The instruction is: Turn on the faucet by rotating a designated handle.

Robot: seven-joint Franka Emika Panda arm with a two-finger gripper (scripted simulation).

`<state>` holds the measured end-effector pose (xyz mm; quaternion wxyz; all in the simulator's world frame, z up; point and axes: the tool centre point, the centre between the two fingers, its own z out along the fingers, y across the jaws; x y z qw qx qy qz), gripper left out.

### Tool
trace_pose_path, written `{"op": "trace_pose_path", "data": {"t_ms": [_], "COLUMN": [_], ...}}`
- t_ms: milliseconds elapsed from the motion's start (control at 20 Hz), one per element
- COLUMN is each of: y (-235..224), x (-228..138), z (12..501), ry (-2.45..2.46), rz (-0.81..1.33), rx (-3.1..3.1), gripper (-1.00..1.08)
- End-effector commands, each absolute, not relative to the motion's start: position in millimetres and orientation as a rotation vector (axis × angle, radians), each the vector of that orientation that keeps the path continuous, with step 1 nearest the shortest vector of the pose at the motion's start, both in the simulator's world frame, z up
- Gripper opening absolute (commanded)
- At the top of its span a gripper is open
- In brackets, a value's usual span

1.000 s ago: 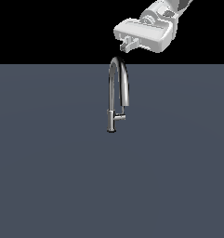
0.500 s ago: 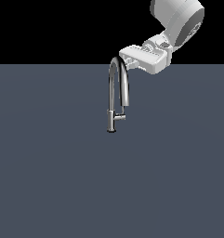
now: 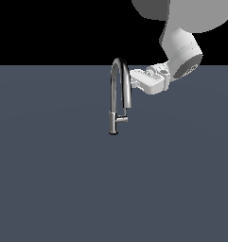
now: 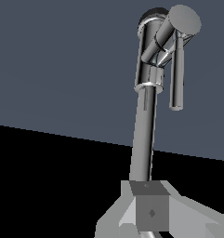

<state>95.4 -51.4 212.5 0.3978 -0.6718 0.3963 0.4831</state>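
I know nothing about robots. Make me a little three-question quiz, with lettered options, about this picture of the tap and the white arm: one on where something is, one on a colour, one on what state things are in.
1. Where is the gripper?
A. beside the top of the faucet's arch
B. down at the faucet's base
C. far off on the exterior view's left

2. What colour is the faucet?
A. red
B. shiny chrome
C. matt black

3. Is the gripper on the handle?
A. yes, clamped on it
B. no, the handle is untouched, well below the gripper
C. yes, pressing it from below

Answers: 1 A, the gripper sits by the arch in the exterior view. 2 B, it gleams silver in both views. 3 B, the stub sticks out alone low on the body.
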Motion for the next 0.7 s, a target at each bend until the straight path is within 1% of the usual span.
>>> {"op": "trace_pose_path", "data": {"t_ms": [0, 350, 650], "y": [-51, -47, -43], "x": [100, 109, 113], "z": [196, 156, 133], "ry": [1.025, 1.071, 1.095], "rz": [1.254, 1.317, 1.349], "rx": [-1.630, -1.469, -1.378], "gripper": [-1.00, -1.00, -1.00]}}
